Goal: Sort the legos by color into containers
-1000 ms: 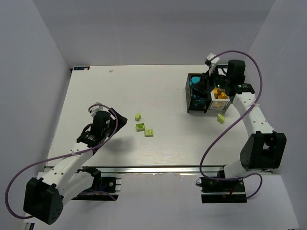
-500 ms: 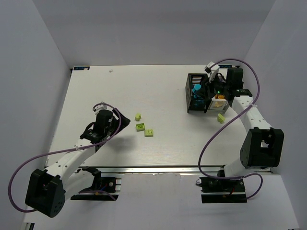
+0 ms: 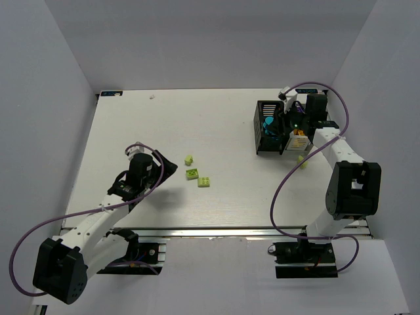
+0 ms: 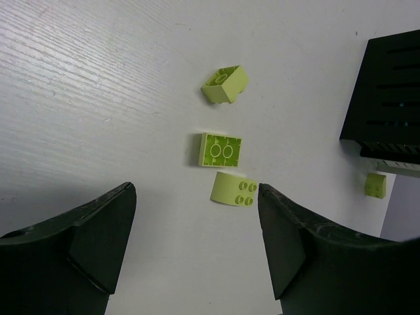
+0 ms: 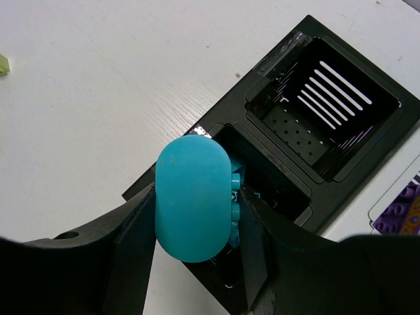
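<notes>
My right gripper (image 5: pixel 197 200) is shut on a teal rounded lego (image 5: pixel 192 197), held right over a near compartment of the black container (image 5: pixel 233 115) where more teal shows. From the top view the teal lego (image 3: pixel 268 123) is at the black bin (image 3: pixel 261 146). Three lime legos (image 3: pixel 189 159) (image 3: pixel 191 174) (image 3: pixel 205 182) lie mid-table. My left gripper (image 4: pixel 195 191) is open just short of them, nothing between its fingers. Nearest it is a rounded lime lego (image 4: pixel 234 189), then a flat one (image 4: pixel 221 150) and a tipped one (image 4: pixel 225 84).
A white tray (image 3: pixel 298 140) with orange legos adjoins the black bin; purple legos (image 5: pixel 401 210) show in it. Another lime lego (image 4: pixel 375 184) lies by the bin's near side. The black bin's far compartment (image 5: pixel 325 98) has slotted walls.
The right arm has drawn in closer to the bin, still gripping the teal lego above it. The left gripper has hardly moved.
</notes>
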`<state>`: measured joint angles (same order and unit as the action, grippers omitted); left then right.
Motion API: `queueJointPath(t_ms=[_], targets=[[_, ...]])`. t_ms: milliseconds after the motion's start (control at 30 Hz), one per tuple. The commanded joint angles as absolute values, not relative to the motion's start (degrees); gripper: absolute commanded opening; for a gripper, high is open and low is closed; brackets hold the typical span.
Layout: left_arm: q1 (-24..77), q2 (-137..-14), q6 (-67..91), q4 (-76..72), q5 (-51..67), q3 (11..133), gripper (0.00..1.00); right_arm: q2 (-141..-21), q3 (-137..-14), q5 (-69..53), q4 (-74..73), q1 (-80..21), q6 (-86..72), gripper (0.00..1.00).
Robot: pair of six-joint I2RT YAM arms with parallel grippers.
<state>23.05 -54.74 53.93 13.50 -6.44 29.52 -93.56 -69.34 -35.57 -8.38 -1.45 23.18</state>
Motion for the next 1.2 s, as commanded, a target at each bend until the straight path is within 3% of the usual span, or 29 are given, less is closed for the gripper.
queueJointPath(t_ms=[0, 200, 367, 667, 700, 767, 800, 900, 933, 1000, 1067, 1100, 1167], targets=[[23.03, -53.44, 54.14, 13.54, -6.06, 29.00, 0.84, -93.78, -71.54, -34.37, -5.19, -0.88, 24.61, 0.40], [23.03, -53.44, 54.32, 13.54, -5.80, 28.83, 0.84, -94.66, -72.24, -34.10, -5.18, -0.62, 25.57, 0.52], [23.03, -53.61, 54.49, 12.75, -5.36, 28.74, 0.84, -95.10, -74.00, -33.14, -7.63, -0.62, 27.77, 0.89], [23.03, -54.84, 54.93, 10.46, -4.66, 29.44, 0.82, -85.53, -74.52, -33.56, -9.74, 3.33, 30.67, 0.89], [23.03, -55.10, 55.02, 10.11, -4.31, 29.36, 0.81, -85.17, -75.66, -36.88, -15.32, 4.12, 31.72, 0.85], [23.03, -55.20, 55.11, 9.14, -4.04, 29.27, 0.76, -84.47, -77.77, -41.02, -21.50, 6.67, 35.23, 0.70], [23.03, -54.85, 55.11, 8.18, -3.61, 29.18, 0.64, -84.20, -79.35, -41.83, -28.49, 8.16, 37.33, 0.55], [23.03, -53.80, 54.84, 6.60, -3.25, 28.39, 0.38, -82.45, -79.63, -42.37, -41.16, 10.88, 48.05, 0.32], [22.94, -53.62, 54.41, 6.42, -3.25, 28.21, 0.26, -81.40, -79.28, -42.10, -43.74, 11.59, 50.69, 0.29], [22.94, -53.35, 53.97, 6.42, -3.25, 28.30, 0.21, -80.69, -78.05, -40.53, -48.67, 13.52, 56.85, 0.30], [22.85, -53.44, 53.35, 6.59, -3.43, 28.56, 0.22, -79.63, -76.47, -36.85, -52.73, 14.41, 58.53, 0.39], [22.85, -53.61, 53.18, 6.85, -3.43, 28.74, 0.24, -79.28, -75.42, -35.17, -52.82, 14.68, 58.10, 0.51], [22.76, -54.23, 52.82, 6.86, -3.25, 28.92, 0.35, -78.75, -71.99, -29.83, -52.56, 14.76, 55.91, 0.58]])
